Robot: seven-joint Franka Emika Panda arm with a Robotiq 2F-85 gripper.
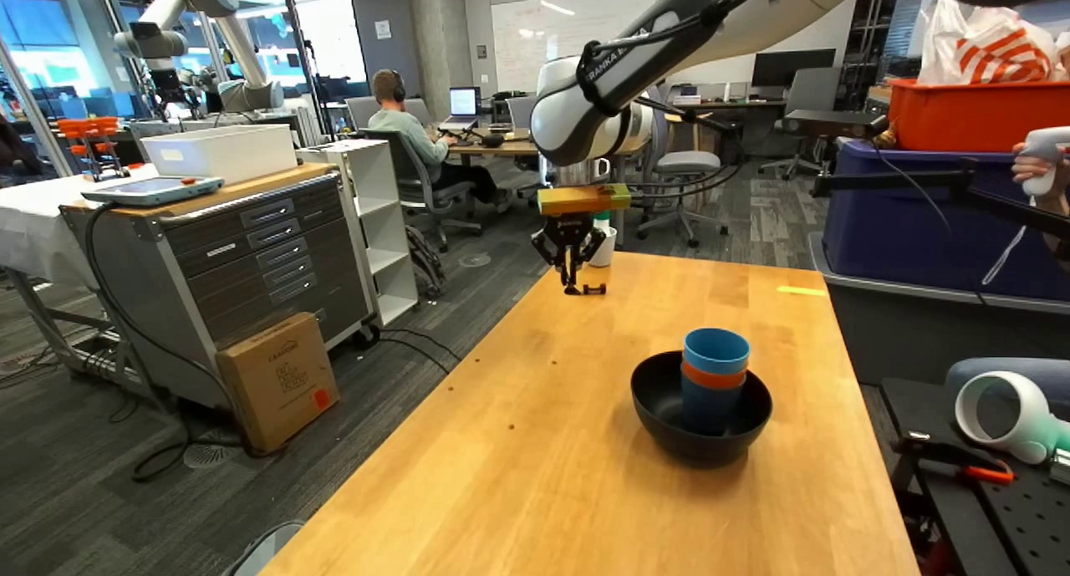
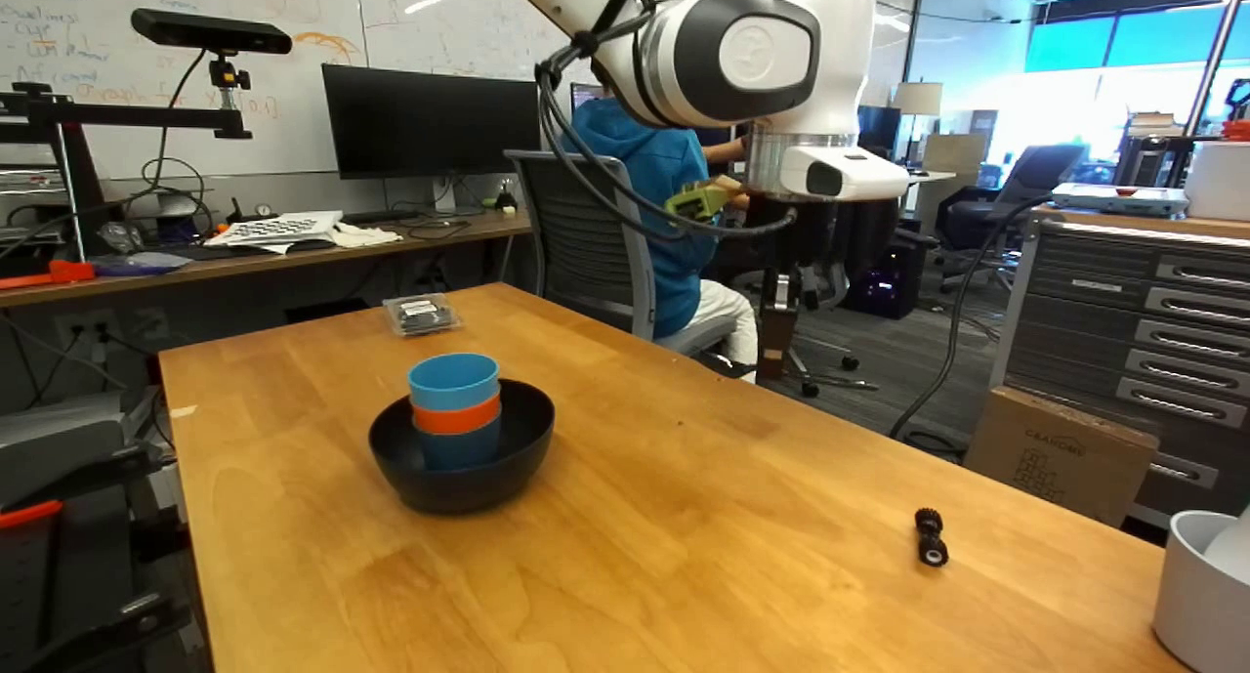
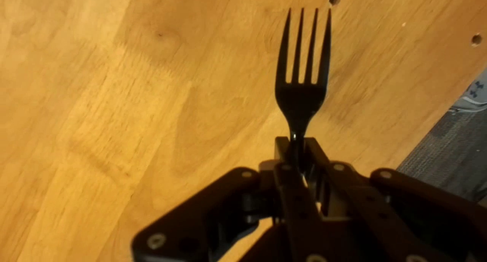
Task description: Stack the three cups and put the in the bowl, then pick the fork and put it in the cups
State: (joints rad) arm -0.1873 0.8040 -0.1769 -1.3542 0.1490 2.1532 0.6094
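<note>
The three cups stand nested upright in the black bowl (image 1: 660, 421), also seen in an exterior view (image 2: 459, 492). The light blue cup (image 1: 716, 352) is on top, the orange-red cup (image 1: 713, 377) in the middle, and the dark teal-blue cup (image 1: 706, 405) at the bottom. My gripper (image 1: 572, 285) is beyond the bowl, near the table's far left edge in that view. In the wrist view, my gripper (image 3: 298, 150) is shut on the neck of the dark fork (image 3: 301, 96). The tines point away from the fingers over the wood. The fork's handle is mostly hidden by the gripper.
A small black roller-like object (image 2: 931, 537) lies on the table (image 2: 684, 556). A white container (image 2: 1201, 595) stands at the table's edge. A clear plastic package (image 2: 421, 314) lies at another corner. A yellow strip (image 1: 801, 291) is on the tabletop.
</note>
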